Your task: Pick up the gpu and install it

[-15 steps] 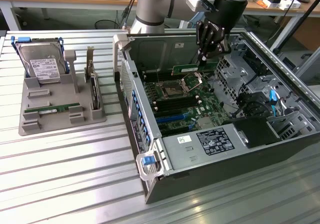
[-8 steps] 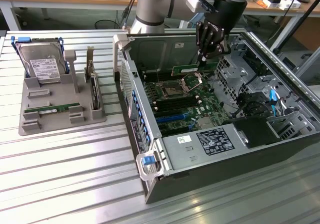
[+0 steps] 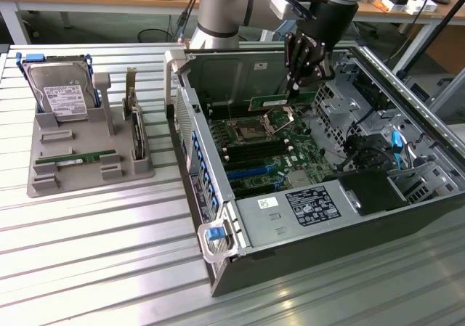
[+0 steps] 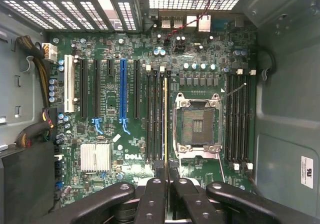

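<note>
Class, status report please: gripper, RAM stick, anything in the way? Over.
Gripper shut on RAM stick. Held edge-down over motherboard long slots, beside CPU socket. Nothing seen blocking.

Hidden, cropped, unreadable
The RAM stick [image 4: 165, 119] has its gripped middle buried in the gripper [image 4: 166, 173]; the arm [image 3: 225, 6] is cut by the frame edge; case label [image 3: 312, 204] print unreadable.

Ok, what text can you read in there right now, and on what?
"DELL": on the motherboard, by the silver heatsink.
Wall sticker: print too small to read.
Black label: blurred, not readable.
White sticker beside it: not readable.
Drive label: too small to read.
RAM stick: nothing legible.
</note>
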Robot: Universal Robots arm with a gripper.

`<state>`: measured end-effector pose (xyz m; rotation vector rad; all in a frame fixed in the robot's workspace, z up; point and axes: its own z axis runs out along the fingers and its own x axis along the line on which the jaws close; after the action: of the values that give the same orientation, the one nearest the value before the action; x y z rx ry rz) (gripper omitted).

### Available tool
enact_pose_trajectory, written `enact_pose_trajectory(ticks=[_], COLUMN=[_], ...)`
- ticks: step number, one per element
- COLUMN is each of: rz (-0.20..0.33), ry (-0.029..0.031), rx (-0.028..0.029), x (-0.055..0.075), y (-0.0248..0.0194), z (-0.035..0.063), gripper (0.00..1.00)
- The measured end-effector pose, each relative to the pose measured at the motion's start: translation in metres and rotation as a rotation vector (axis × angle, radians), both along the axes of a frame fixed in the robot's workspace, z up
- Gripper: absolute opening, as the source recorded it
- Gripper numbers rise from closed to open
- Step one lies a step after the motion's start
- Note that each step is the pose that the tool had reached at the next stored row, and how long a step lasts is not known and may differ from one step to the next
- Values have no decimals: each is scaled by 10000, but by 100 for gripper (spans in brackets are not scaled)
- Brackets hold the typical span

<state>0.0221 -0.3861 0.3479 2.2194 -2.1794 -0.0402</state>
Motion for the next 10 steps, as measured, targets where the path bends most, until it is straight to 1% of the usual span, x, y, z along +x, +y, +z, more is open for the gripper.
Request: enact_pose_trajectory(ticks=[10], rz=[0], ry=[0], rx=[0], x=[0], y=[0], z=[-26], gripper=[12])
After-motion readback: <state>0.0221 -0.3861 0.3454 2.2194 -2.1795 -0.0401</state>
